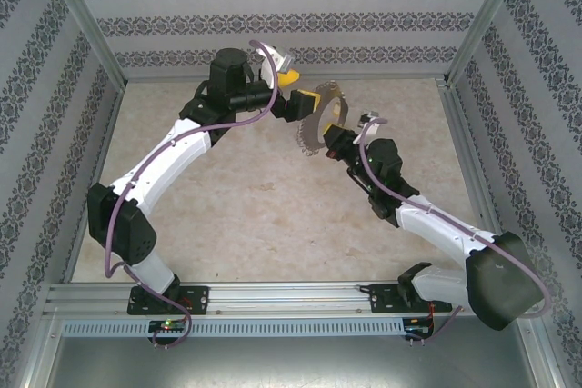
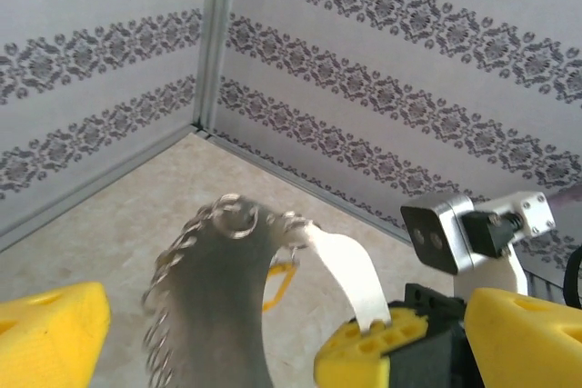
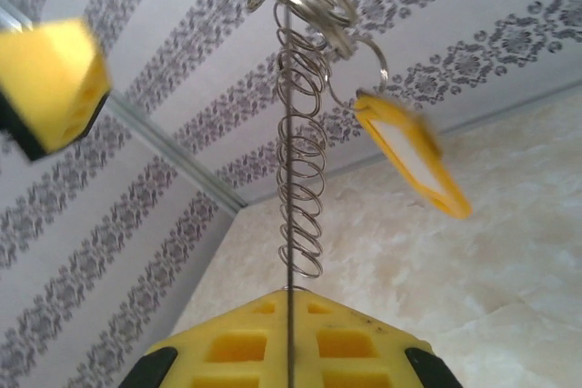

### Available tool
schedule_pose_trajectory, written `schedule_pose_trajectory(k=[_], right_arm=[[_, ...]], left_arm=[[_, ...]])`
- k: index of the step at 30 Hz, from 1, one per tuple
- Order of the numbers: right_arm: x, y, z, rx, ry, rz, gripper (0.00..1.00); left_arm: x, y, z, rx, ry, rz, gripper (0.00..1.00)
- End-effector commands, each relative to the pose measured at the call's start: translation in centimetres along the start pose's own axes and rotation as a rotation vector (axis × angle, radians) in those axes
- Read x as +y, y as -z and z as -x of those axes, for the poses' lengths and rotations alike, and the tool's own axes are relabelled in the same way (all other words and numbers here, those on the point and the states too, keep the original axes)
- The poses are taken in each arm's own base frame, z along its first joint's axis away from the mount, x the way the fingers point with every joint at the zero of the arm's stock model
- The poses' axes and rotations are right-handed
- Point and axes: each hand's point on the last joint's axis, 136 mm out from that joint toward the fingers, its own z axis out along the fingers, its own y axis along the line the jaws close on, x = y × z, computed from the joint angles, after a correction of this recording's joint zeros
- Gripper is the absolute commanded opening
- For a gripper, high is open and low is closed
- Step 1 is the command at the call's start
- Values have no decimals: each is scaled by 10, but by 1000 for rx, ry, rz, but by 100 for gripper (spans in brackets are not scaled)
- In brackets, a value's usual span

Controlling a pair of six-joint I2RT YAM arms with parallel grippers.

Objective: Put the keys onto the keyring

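The right hand (image 3: pixel 291 352) has its yellow fingers pinched together on the rim of the keyring (image 3: pixel 305 179), gripping it at the bottom so that it stands up above the counter (image 1: pixel 255 215) rather than lying on it. From the right wrist the ring shows edge-on, a thin straight line with a run of small silvery loops stacked along it. At its top sit a few larger loops, and the yellow key (image 3: pixel 409 156) tag hangs from one of them, tilted out to the right, its white label plain to see. The left hand (image 2: pixel 286 338) is spread wide, one yellow fingertip (image 2: pixel 50 329) at the lower left of its own wrist view and the other at the lower right, with the keyring between them and touching neither. In that view the ring shows as a blurred grey face fringed with loops. From above, the two hands meet near the middle of the counter, toward the back wall (image 1: pixel 273 24), the left reaching in from the left and the right from the near right, with the keyring between them.
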Motion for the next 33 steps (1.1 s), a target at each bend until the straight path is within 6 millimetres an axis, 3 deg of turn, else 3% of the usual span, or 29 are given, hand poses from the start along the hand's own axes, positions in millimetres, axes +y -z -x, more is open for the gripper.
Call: schedule_pose_trajectory(k=[1,10,15,19,26,33], right_arm=[[8,-2,35,-85,-165,53,0],[-73,-12,43,-156,-387,-98,0],[-104,-16,36,-186,-493,-118,0],[-130,-24,18,-172,-568,-167,0],[-161,-44,-17,-142,-695,-170,0],[-163,-61,-50,-100,-755,-157,0]], left_arm=[[-10,18,21,-21,-46,53,100],[-8,35,7,40,-25,126,100],[-10,44,4,51,-25,149,100],[-11,49,4,56,-27,159,100],[-15,60,4,61,-35,180,100],[-16,65,6,66,-39,191,100]])
